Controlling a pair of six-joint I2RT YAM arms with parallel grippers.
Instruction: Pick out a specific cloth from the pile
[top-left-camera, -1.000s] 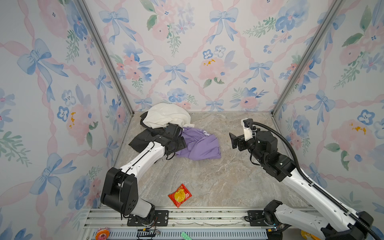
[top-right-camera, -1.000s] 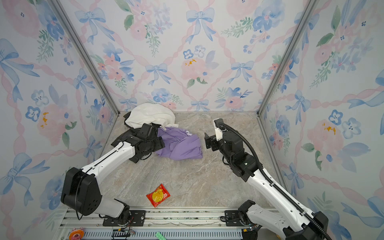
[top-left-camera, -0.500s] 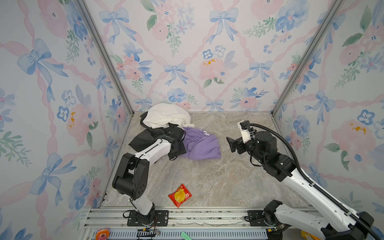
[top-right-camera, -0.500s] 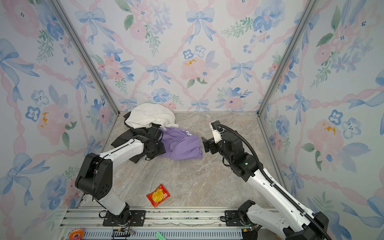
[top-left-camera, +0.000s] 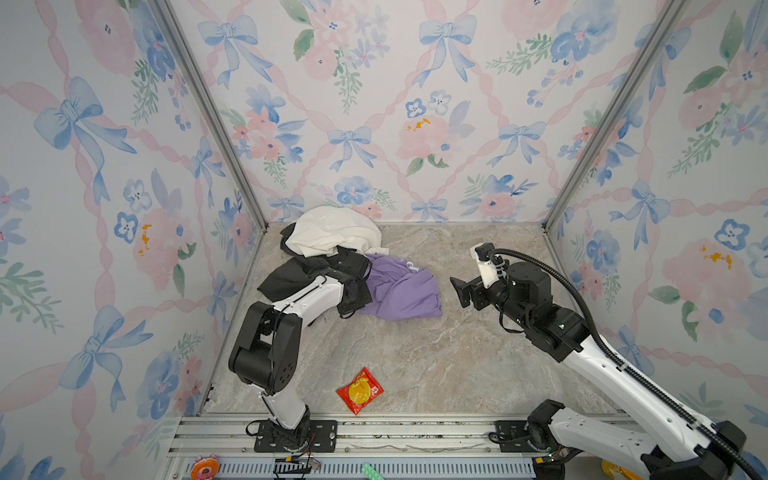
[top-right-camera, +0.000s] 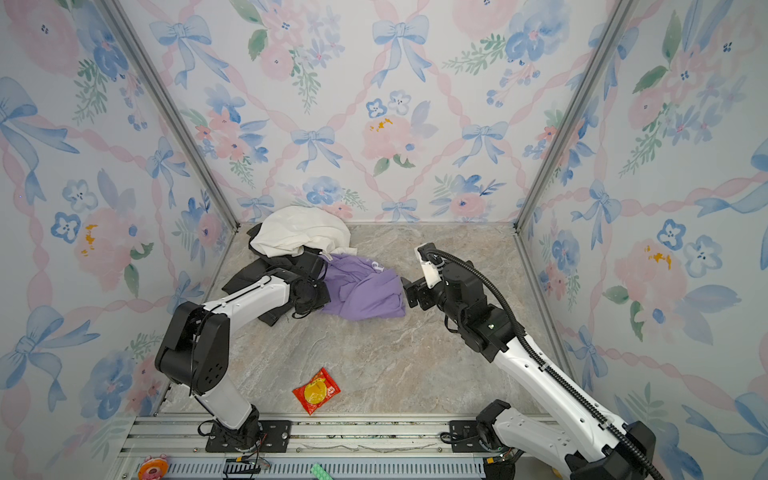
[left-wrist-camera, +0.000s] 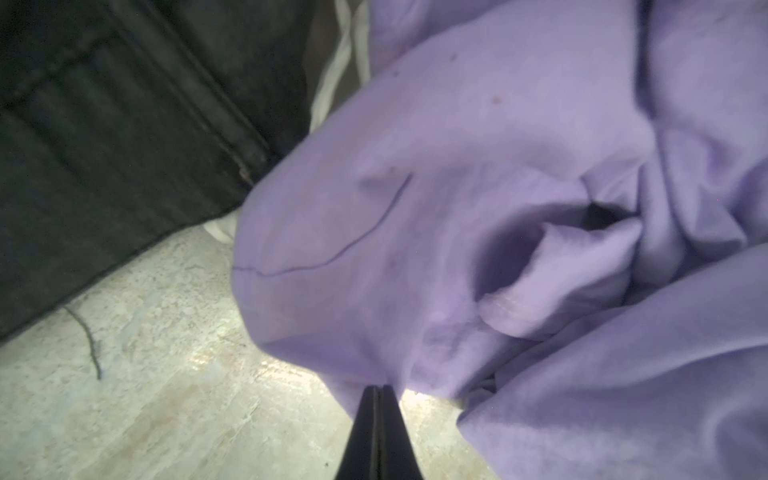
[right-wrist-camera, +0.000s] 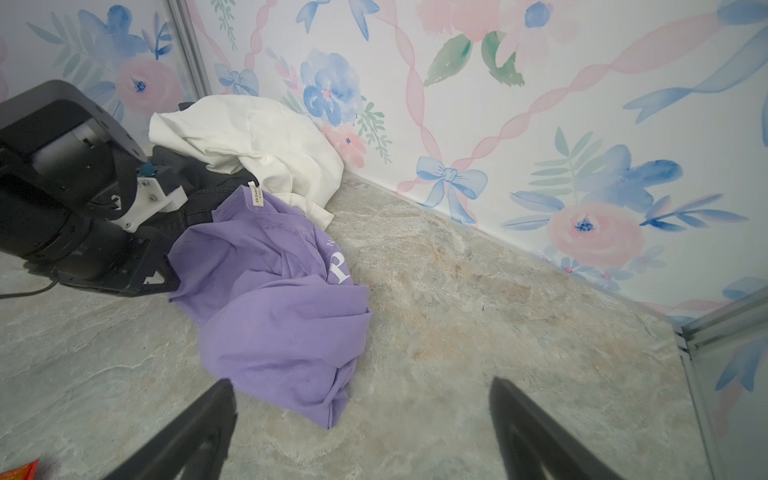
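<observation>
Front edge: a flat red snack packet with a yellow centre (top-left-camera: 360, 391) lies alone on the grey marble-pattern counter (top-left-camera: 415, 353), well apart from the clothes.

Mid counter, right side: the right gripper (right-wrist-camera: 361, 382) has its jaws wide apart with nothing between them. It faces the right edge of the crumpled lavender-purple T-shirt (top-left-camera: 405, 293) and is near it. No contact is visible.

Mid counter, left side: the left gripper (left-wrist-camera: 376, 391) has its jaws pressed together, clamped on a fold at the T-shirt's edge. In the left wrist view the fabric puckers into the closed tips, low over the counter. In both top views the left arm's black wrist hides the tips.

The T-shirt lies bunched on the counter at the near-right side of the pile of garments (top-left-camera: 328, 237). A large white letter (right-wrist-camera: 340, 268) and a white neck label (right-wrist-camera: 257, 197) face up. Its far-left part touches the pile.

The pile sits in the back left corner. The cream-white garment (right-wrist-camera: 257, 137) is on top, and the black-charcoal garment (top-left-camera: 291, 274) spreads out beneath and nearer.

Behind it is the floral wallpaper wall with blue bows (top-left-camera: 374, 124).
</observation>
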